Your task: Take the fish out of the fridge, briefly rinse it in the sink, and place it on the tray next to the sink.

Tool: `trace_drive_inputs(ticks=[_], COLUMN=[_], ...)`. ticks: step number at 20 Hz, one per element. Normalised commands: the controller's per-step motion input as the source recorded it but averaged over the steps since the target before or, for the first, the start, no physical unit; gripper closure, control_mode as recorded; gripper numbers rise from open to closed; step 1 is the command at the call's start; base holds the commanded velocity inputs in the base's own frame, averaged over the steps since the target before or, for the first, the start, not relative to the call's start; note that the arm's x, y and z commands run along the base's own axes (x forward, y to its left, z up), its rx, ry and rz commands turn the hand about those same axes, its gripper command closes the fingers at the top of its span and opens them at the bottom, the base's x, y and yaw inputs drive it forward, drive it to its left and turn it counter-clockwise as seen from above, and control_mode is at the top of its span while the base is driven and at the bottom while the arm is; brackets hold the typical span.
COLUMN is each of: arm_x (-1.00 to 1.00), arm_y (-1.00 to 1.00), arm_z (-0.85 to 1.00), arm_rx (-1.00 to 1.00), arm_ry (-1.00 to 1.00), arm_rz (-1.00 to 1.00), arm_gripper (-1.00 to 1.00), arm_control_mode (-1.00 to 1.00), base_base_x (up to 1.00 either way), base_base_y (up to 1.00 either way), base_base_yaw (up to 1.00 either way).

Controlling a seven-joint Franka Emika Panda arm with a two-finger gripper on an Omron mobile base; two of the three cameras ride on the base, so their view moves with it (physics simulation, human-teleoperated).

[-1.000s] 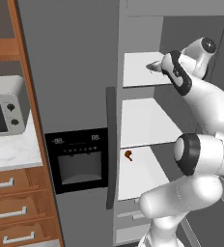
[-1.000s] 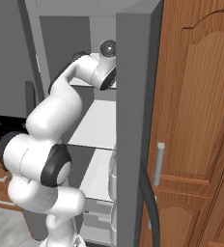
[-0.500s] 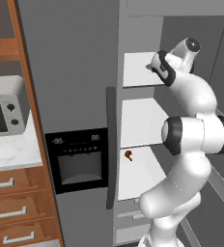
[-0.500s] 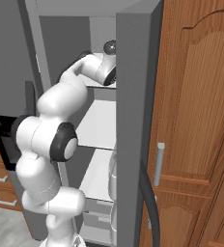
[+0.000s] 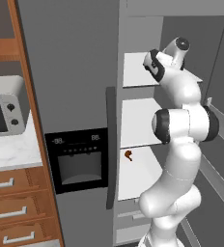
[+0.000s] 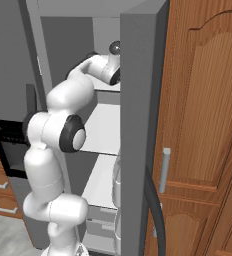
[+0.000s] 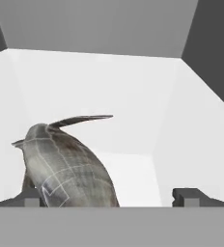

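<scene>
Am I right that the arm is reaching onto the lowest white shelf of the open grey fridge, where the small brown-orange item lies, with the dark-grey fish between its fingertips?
Not quite: the arm reaches onto the top white shelf of the tall grey fridge, as the left base view shows. The small brown-orange drumstick-like item lies two shelves lower. In the hand view the slender dark-grey fish does lie between the gripper fingertips.

Matt grey scaly-patterned fish point(image 7: 68, 166)

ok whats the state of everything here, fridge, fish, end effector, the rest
fridge: right door open, left door shut
fish: lying on an upper white shelf, between the fingertips, not lifted
end effector: open, reaching into the upper shelf
drumstick: lying on a lower shelf, untouched
toaster oven: on the counter, door shut
drawers: shut
</scene>
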Motion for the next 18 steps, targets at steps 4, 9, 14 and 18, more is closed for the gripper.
trace_drive_inputs(ticks=[4, 9, 14, 18], arm_x=[0.10, 0.00, -0.70, -1.00], arm_y=[0.11, 0.00, 0.12, 0.49], arm_z=[-0.24, 0.00, -0.06, -0.11], arm_rx=[0.00, 0.01, 0.00, -0.03], arm_ry=[0.05, 0.00, 0.00, -0.15], arm_rz=[0.00, 0.00, 0.00, 0.00], arm_gripper=[1.00, 1.00, 1.00, 1.00], arm_control_mode=[-1.00, -1.00, -1.00, -1.00], base_base_x=[0.00, 0.00, 0.00, 0.00], base_base_y=[0.00, 0.00, 0.00, 0.00], base_base_yaw=[0.00, 0.00, 0.00, 0.00])
